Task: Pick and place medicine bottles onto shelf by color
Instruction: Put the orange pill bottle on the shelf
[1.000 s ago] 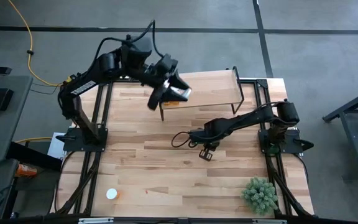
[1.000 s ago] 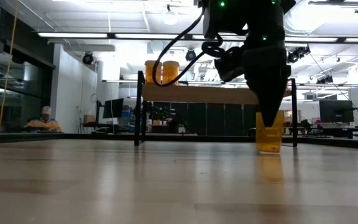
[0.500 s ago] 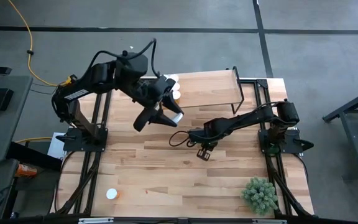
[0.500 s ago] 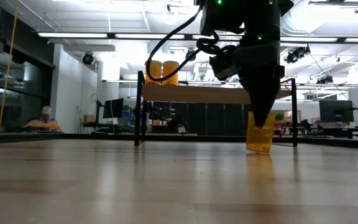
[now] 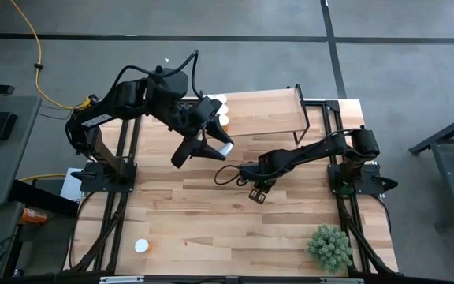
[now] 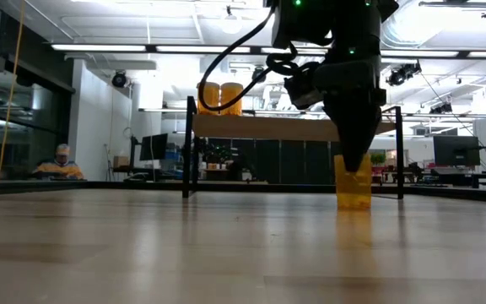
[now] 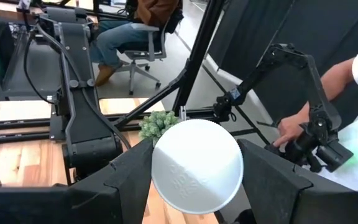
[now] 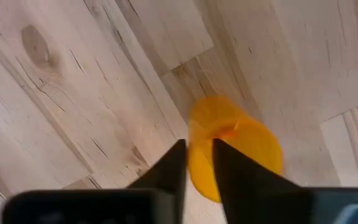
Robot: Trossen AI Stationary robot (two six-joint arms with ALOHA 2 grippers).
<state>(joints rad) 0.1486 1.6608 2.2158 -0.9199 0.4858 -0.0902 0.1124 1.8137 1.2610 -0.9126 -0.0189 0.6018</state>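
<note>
My left gripper (image 7: pixel 194 180) holds a white-capped bottle (image 7: pixel 196 166) in front of the shelf (image 5: pixel 262 114). My right gripper (image 8: pixel 197 163), fingers barely parted, straddles an uncapped orange bottle (image 6: pixel 353 181) standing on the table (image 5: pixel 211 213) before the shelf. Several bottles (image 6: pixel 219 98) stand on the shelf's left end.

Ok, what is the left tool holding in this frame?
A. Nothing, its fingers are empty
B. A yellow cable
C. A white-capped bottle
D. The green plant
C: in the left wrist view a round white cap of a bottle sits clamped between the left tool fingers.
</note>
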